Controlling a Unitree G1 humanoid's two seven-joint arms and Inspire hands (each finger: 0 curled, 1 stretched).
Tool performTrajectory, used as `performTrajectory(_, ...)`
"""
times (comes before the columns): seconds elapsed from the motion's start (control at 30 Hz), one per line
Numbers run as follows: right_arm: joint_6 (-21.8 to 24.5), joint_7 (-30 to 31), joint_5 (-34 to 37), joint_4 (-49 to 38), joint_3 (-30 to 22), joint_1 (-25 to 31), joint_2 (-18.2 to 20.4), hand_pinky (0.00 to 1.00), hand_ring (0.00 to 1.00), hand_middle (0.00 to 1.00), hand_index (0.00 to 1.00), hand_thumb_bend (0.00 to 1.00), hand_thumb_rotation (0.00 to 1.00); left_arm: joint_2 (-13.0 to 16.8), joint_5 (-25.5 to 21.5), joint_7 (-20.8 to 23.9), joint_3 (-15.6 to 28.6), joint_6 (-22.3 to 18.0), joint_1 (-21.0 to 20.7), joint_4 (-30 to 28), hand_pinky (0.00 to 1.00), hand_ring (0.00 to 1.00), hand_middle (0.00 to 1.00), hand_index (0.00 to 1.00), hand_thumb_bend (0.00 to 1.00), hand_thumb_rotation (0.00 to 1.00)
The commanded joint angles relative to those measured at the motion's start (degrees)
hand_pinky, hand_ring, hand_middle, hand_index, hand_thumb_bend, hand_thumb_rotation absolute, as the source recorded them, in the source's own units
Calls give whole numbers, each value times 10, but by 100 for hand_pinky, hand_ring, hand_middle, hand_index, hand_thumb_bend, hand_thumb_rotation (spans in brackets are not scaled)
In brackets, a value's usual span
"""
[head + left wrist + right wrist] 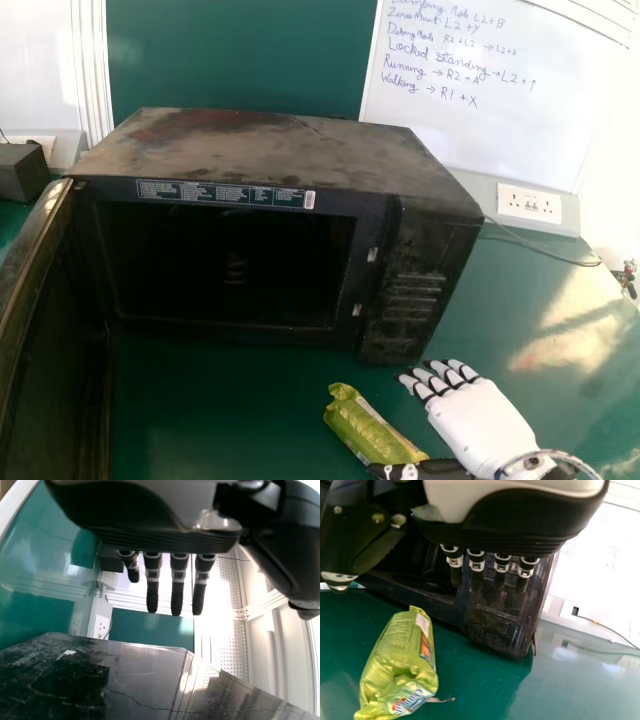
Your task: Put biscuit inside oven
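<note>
— Right hand [482, 425]: stood open, with fingers straight and angled forward-left, low at the right of the head view.

— And the biscuit packet [368, 428]? Lay which way from the right hand?

— Lay just to the left, on the thumb side, flat on the green table [535, 320], in front of the oven [420, 280]. In the right wrist view, rested below the level of the palm, apart from the straight fingers. Could not be told whether touching the thumb.

— Long axis?

— Ran obliquely, from near-right to forward-left, almost parallel to the outstretched fingers. Pointed roughly toward the open mouth [230, 265] of the oven, with the door [45, 330] swung out at the left.

— Nearer to which arm?

— Nearer, by judgement, to the right. Left hand [177, 587]: held open, with fingers straight, in the left wrist view.

— Consequence for the coming move?

— Called, most likely, for a short shift leftward and down, then closure across the narrow width, with the thumb on the far-left flank and the fingers on the right. Risked, if lowered too early, pushing the near end with the thumb and turning the biscuit packet out of line.
</note>
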Motion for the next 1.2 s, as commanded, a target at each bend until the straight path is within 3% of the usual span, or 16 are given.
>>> performTrajectory(0.0,-3,-21,-22,-8,7,9,14,100,100,100,100,100,93,-6,6,-8,-1,-11,7,1,75,83,85,82,98,84)
performTrajectory(0.17,10,-31,-57,-9,31,12,35,100,100,100,100,100,93,-8,25,-4,-2,-15,16,-9,75,84,86,83,93,83)
performTrajectory(0.43,12,-66,-85,9,68,17,58,100,100,100,100,100,93,-9,17,-10,-5,-18,20,-8,72,83,85,82,91,86)
performTrajectory(0.63,13,-93,-113,17,87,18,63,100,100,100,100,100,93,-8,13,-18,-7,-21,19,-2,70,82,84,82,90,85)
performTrajectory(1.17,62,-95,-168,69,135,-5,64,100,100,100,100,100,94,-2,15,-26,-1,-35,16,11,70,83,85,83,87,84)
